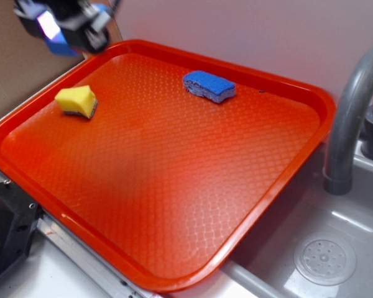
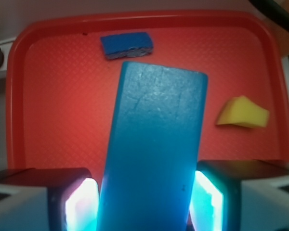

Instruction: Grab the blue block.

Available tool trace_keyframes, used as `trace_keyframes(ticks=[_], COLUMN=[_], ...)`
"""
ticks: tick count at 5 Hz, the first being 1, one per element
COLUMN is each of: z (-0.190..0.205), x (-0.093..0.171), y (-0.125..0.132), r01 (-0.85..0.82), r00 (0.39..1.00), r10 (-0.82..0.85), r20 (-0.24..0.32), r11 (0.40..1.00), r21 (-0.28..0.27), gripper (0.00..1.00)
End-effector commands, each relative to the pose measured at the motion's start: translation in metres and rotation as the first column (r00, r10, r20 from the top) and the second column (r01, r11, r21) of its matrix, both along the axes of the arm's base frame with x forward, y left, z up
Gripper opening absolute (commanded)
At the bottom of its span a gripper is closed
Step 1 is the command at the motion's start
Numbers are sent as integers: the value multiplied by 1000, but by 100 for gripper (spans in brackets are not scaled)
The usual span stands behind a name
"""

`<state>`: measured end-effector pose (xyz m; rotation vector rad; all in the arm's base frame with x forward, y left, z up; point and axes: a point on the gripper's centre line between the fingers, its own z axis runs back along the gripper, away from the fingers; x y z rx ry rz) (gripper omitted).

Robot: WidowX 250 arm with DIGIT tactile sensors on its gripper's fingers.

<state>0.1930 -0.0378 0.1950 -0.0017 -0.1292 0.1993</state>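
Observation:
The blue block point(image 2: 154, 149) is a smooth solid-blue bar with flat faces, and it fills the middle of the wrist view. My gripper point(image 2: 144, 202) is shut on it, with a glowing pad point(image 2: 82, 204) against each long side. The block hangs well above the orange tray point(image 2: 53, 96). In the exterior view my gripper point(image 1: 65, 34) is raised over the tray's far left corner, and a blue end of the block point(image 1: 60, 46) sticks out below it.
A rough blue sponge point(image 1: 209, 85) lies near the tray's point(image 1: 174, 186) back edge, also seen as the blue sponge point(image 2: 126, 45). A yellow sponge point(image 1: 77, 101) point(image 2: 243, 113) lies at the tray's left side. A grey faucet point(image 1: 351, 118) and sink point(image 1: 323, 254) stand to the right.

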Motion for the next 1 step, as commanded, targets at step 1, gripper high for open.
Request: trace_keyframes(ticks=[1], z=[6], x=[2], y=[10], r01=[-8], r00=[1000], r10=[9], r20=[5], r11=[999], r21=[-53], gripper=[0])
